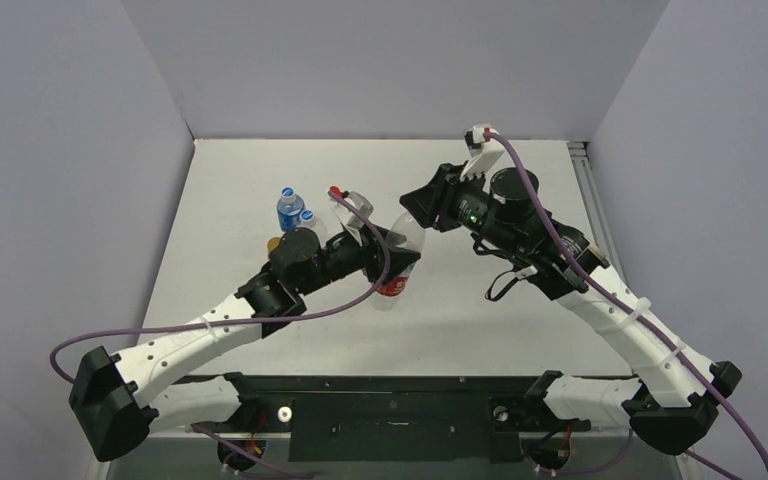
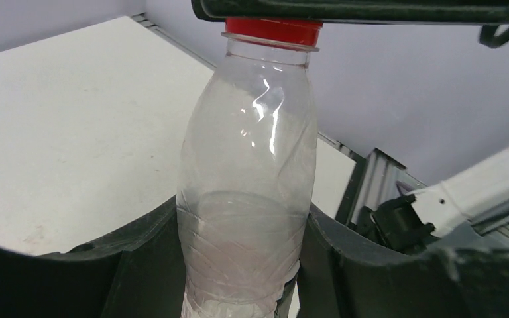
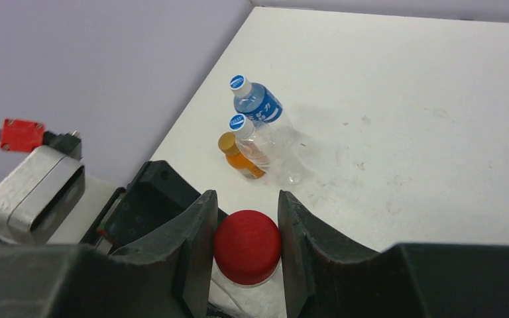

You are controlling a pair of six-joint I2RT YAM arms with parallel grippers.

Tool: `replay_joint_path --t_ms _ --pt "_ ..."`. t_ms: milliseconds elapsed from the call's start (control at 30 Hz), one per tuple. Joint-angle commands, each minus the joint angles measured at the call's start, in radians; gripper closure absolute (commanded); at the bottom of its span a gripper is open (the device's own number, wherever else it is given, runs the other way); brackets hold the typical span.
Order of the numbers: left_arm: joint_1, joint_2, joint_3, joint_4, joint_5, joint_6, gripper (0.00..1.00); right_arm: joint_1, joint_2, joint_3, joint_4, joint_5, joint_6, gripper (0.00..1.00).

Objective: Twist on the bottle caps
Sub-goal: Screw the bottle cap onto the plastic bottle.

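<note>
A clear bottle (image 2: 248,185) with a red label (image 1: 392,287) is held in the air over the table's middle. My left gripper (image 2: 238,265) is shut on the middle of its body, one finger on each side. A red cap (image 3: 246,246) sits on the bottle's neck and also shows in the left wrist view (image 2: 272,30). My right gripper (image 3: 246,242) comes from the right and is shut on the red cap, its fingers (image 3: 195,245) pressing both sides. In the top view the right gripper (image 1: 412,205) hides the cap.
Three small capped bottles stand together at the left: a blue-labelled one (image 3: 258,106) with a blue-and-white cap (image 3: 239,83), a clear one (image 3: 272,149) with a blue-and-white cap (image 3: 238,123), and an orange one (image 3: 242,162) with a gold cap (image 3: 227,142). Grey walls enclose the table.
</note>
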Motion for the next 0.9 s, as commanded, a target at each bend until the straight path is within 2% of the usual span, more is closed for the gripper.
replay_joint_path --t_ms 0,333,500,600,667,700,733,767,833,867 --pt "-0.07 0.004 0.075 -0.083 -0.503 0.16 1.0 0.049 0.022 0.069 -0.152 0.155 0.098 1.0" --pt "-0.26 0.06 0.093 0.009 -0.885 0.385 1.0 0.106 0.101 0.147 -0.275 0.4 0.226 1.0" --pt "-0.317 0.095 0.087 0.07 -0.981 0.484 1.0 0.112 0.115 0.147 -0.265 0.439 0.278 1.0" --pt "-0.325 0.098 0.076 0.071 -0.974 0.501 1.0 0.11 0.118 0.159 -0.257 0.432 0.281 1.0" --pt "-0.318 0.091 0.072 0.051 -0.942 0.496 1.0 0.097 0.106 0.165 -0.246 0.421 0.268 0.81" --pt "-0.312 0.087 0.071 0.023 -0.903 0.489 1.0 0.09 0.102 0.168 -0.239 0.407 0.258 0.6" --pt "-0.292 0.077 0.07 0.007 -0.869 0.467 1.0 0.067 0.089 0.168 -0.235 0.396 0.251 0.52" --pt "-0.279 0.071 0.069 -0.033 -0.785 0.451 1.0 0.053 0.079 0.166 -0.221 0.363 0.238 0.37" --pt "-0.23 0.049 0.061 -0.075 -0.645 0.398 1.0 -0.003 0.05 0.144 -0.193 0.288 0.218 0.29" --pt "-0.191 0.034 0.053 -0.086 -0.589 0.358 1.0 -0.047 0.028 0.135 -0.177 0.251 0.208 0.28"
